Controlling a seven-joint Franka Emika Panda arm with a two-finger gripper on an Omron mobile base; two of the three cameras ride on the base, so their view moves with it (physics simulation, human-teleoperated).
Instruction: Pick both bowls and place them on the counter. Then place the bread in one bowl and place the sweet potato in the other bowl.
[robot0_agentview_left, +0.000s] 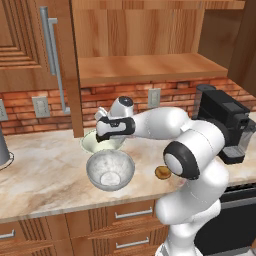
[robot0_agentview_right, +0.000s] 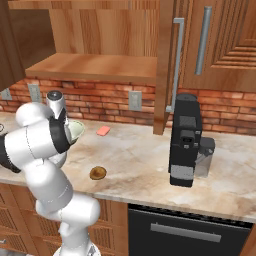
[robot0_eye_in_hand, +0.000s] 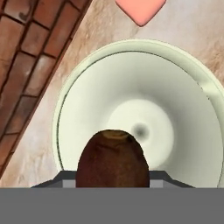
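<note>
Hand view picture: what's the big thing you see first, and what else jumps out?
First comes the dark brown sweet potato, held in the pincer right above the pale green bowl by the brick wall. In the left base view a grey bowl stands on the counter just in front of it. A small bun lies on the counter to its right, beside the big white arm.
</note>
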